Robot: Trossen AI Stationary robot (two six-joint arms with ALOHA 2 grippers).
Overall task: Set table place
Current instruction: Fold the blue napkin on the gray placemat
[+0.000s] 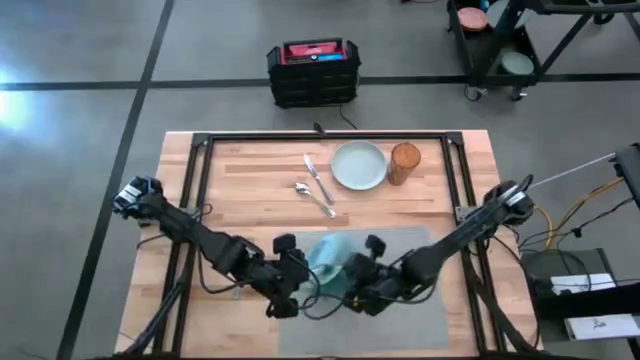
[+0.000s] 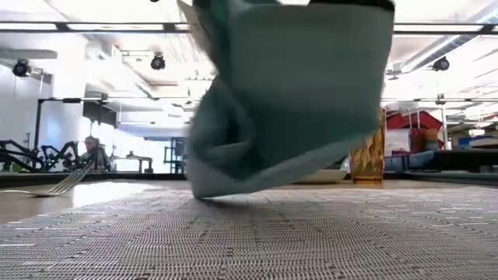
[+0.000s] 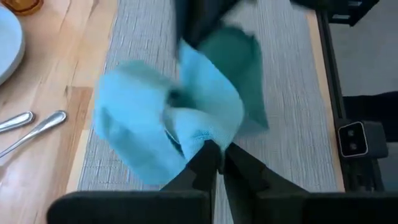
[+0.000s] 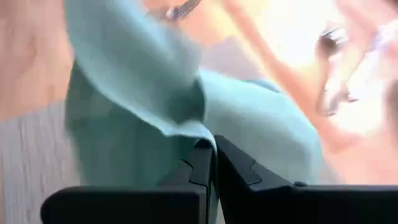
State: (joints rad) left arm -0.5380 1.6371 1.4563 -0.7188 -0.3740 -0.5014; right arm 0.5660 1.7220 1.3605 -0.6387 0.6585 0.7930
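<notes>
Napkin (image 1: 330, 262) over placemat (image 1: 420, 310); plate (image 1: 359, 165) behind.

This is a robotics lab or test workshop, not a home. The wooden surface (image 1: 250, 165) stands on a bare grey concrete floor (image 1: 80, 60) marked with dark lines, and a black metal frame (image 1: 200, 150) is built over it. Two dark robot arms are mounted at its left and right sides, with cables (image 1: 575, 215) trailing off to equipment boxes (image 1: 585, 300) on the floor at the right. Beyond the far edge sits a black crate (image 1: 313, 72), and a wheeled cart (image 1: 500, 50) stands at the far right. The low view shows long ceiling strip lights (image 2: 101, 27), exposed fittings, and more equipment along the far wall.
</notes>
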